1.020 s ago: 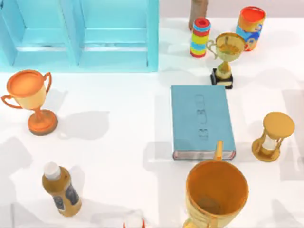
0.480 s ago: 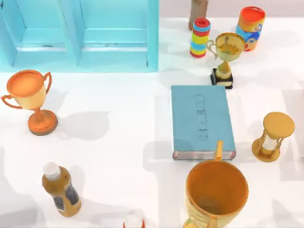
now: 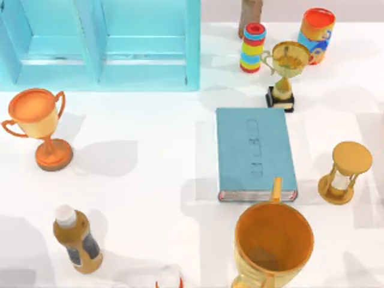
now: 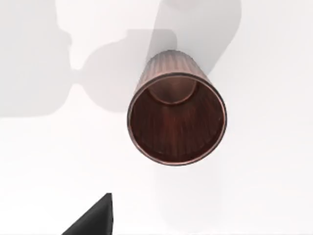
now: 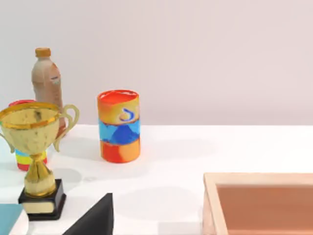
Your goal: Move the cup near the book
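Top view: since earlier frames nothing on table shifted, only shadows at lower left grew. Book (image 3: 256, 154) flat right of centre, mug (image 3: 273, 244) just below it.

Left wrist view: my camera looks down into cup (image 4: 176, 115), upright on bare table; I judge approach for grasp. Finger state: cannot tell.

Right wrist view: trophy (image 5: 35, 152), can (image 5: 119, 126); right arm parked, grip unclear.
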Controlling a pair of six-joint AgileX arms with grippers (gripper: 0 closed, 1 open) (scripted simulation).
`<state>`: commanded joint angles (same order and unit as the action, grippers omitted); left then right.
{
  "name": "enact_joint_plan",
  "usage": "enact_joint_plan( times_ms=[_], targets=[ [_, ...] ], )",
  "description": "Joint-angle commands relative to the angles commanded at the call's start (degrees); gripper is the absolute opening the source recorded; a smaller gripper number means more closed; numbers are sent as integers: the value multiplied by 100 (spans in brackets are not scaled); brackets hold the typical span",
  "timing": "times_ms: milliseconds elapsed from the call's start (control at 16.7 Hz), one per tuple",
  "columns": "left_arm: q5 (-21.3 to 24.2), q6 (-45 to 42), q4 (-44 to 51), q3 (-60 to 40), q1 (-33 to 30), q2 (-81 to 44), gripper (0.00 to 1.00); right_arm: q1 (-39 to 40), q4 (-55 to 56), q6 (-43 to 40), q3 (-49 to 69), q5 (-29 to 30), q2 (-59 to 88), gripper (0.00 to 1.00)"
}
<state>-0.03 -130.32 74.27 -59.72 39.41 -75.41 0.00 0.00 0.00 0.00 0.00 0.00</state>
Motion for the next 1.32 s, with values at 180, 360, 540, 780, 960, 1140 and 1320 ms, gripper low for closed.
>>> enact_joint_plan(
  times_ms=[180,360,540,780,960,1140,1320],
  targets=[
    [0,0,0,0,0,0,100,0,0,0,0,0,0,100],
    [1,12,-102,101,-21,-5,100,0,0,0,0,0,0,100],
    [-1,13,-668,540,-9,-143,100,0,0,0,0,0,0,100],
    [-1,-18,-1873,1384,13,-439,100,0,0,0,0,0,0,100],
    [-2,-41,-2419,1823,32,-585,100,0,0,0,0,0,0,100],
    [-2,-45,-2486,1883,35,-603,100,0,0,0,0,0,0,100],
    [-2,-45,-2486,1883,35,-603,92,0,0,0,0,0,0,100]
  ],
)
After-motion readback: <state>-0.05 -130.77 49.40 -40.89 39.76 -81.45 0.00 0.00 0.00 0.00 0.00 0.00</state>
